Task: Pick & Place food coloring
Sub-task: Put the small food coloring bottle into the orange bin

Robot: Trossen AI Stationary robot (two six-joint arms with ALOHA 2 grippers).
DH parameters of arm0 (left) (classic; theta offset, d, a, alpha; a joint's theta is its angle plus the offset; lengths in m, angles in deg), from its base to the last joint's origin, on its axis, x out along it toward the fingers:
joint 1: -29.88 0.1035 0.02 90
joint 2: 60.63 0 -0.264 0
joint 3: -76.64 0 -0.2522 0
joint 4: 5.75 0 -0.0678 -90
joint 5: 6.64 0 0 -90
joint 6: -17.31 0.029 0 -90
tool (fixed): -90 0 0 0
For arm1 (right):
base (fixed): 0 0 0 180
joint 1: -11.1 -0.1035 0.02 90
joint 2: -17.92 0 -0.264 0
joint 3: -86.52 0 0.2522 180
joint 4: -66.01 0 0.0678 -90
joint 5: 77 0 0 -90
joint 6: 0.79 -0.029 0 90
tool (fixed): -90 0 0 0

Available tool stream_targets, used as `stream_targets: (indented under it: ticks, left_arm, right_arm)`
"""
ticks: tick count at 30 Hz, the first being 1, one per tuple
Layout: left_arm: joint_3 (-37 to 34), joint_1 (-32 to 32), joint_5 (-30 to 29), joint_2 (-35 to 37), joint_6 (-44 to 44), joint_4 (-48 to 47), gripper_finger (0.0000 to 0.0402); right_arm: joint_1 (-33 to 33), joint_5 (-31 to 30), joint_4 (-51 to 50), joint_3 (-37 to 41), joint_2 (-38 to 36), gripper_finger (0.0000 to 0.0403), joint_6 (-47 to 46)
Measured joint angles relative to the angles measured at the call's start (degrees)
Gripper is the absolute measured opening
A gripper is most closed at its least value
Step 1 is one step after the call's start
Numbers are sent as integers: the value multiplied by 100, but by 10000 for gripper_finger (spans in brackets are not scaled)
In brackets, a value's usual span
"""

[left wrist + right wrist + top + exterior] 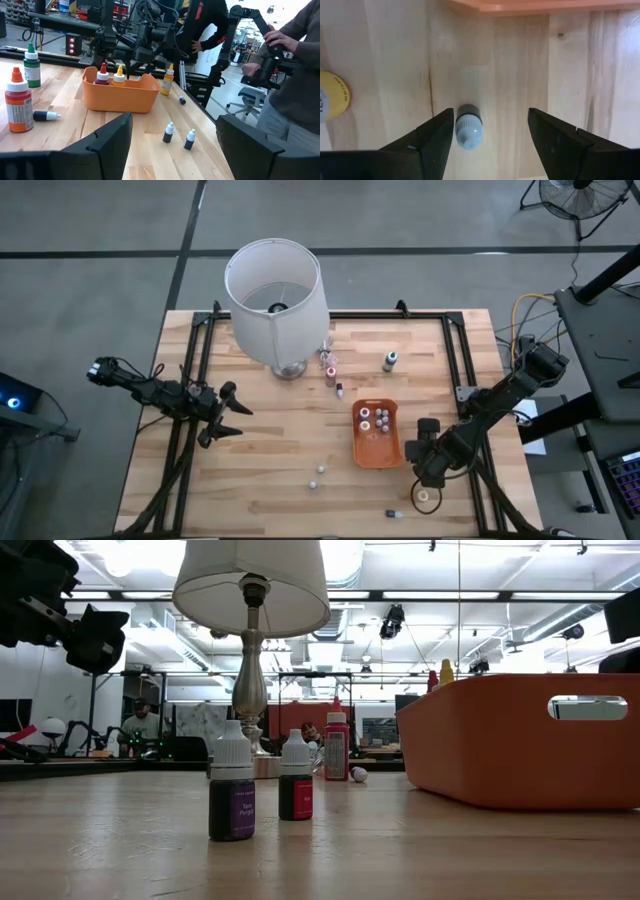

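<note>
Nearest the front edge of the worktop (260, 500) there's a little dark bottle lying on its side (393, 511), right by a yellow-capped bottle (427, 496) near the front right corner. The right gripper (425, 465) hangs just above that spot, jaws spread and nothing in them. In its wrist view a small bottle with a pale cap (469, 126) sits on the wood between the fingers, close against one finger (437, 132) and clear of the other, with the orange tray's rim just past it.

A bit further in, two tiny upright bottles (318, 476) stand alone on open wood, well apart from both arms. In the low view they're the purple-label one (232, 781) and the red-label one (296, 776).

The orange tray (376, 452) sits right of centre with several bottles inside (375, 418), just beside the right gripper. Plenty of bare wood left of it.

The left gripper (226, 413) is out toward the left edge, jaws wide and empty, nowhere near any bottle.

Toward the back edge: a lamp (276, 298), a red-capped bottle (330, 370) and a small lying one (339, 389) beside its base, and a green-capped bottle (389, 360) further right.
</note>
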Motion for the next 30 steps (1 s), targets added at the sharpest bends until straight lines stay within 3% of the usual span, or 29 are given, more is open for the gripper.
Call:
stream_targets:
  ticks: [23, 30]
  left_arm:
    - [0, 0, 0, 2, 0, 0, 259]
    - [-2, 0, 2, 0, 0, 0, 259]
  right_arm:
    - [0, 119, 220, 85, 0, 219, 95]
    - [-2, 118, 220, 85, 0, 219, 650]
